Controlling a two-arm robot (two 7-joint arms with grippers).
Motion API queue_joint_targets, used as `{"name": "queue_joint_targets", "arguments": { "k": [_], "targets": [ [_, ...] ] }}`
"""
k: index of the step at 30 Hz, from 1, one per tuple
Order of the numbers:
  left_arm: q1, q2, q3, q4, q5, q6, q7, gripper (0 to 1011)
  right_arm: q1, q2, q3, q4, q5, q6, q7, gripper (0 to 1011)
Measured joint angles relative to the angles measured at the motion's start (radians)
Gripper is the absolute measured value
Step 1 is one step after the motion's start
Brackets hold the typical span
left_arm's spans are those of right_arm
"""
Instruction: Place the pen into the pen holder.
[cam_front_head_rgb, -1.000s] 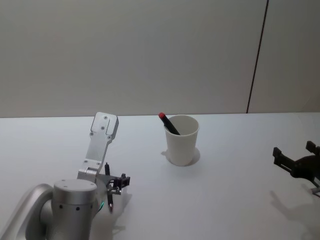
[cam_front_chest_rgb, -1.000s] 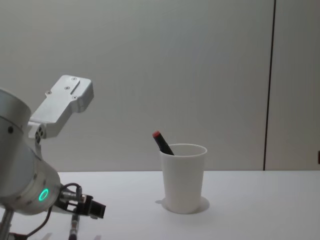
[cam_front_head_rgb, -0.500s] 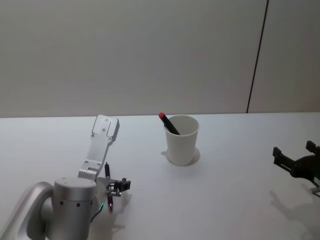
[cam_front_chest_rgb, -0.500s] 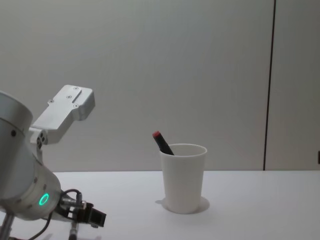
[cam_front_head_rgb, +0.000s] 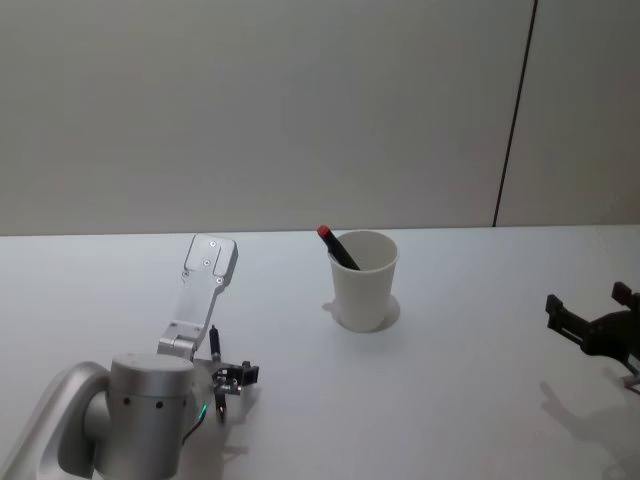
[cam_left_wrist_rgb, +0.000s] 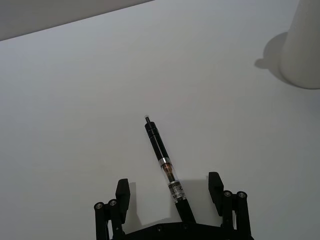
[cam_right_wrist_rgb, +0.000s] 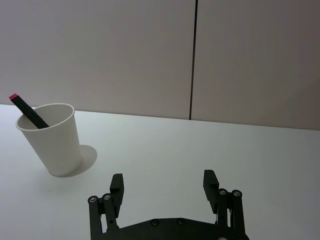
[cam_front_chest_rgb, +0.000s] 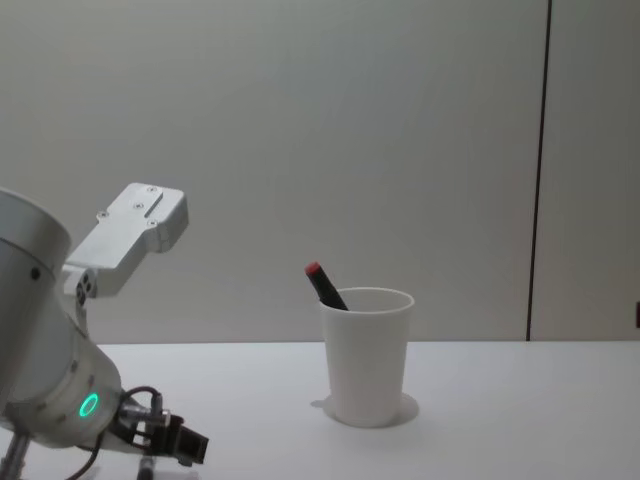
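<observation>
Slim black pen (cam_left_wrist_rgb: 159, 150) lies flat, lower left of the head view, straddled by the left gripper (cam_left_wrist_rgb: 169, 182), fingers spread wide. Looks light, stiff, slick (pinch mid-barrel). Right gripper (cam_right_wrist_rgb: 163, 181) parked lower right, also spread.

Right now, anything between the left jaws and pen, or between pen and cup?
Nothing visible. The left gripper, jaws open, straddles the black pen; nothing lies between it and the pen holder. Right gripper idle.
</observation>
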Motion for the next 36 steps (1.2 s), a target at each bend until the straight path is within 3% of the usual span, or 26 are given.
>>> {"name": "queue_joint_targets", "arguments": {
  "k": [36],
  "targets": [
    [0.006, -0.044, -0.046, 0.031, 0.001, -0.024, 0.009, 1004, 0.0, 0.0, 0.0, 0.0, 0.0, 0.0, 0.0, 1001]
  ]
}}
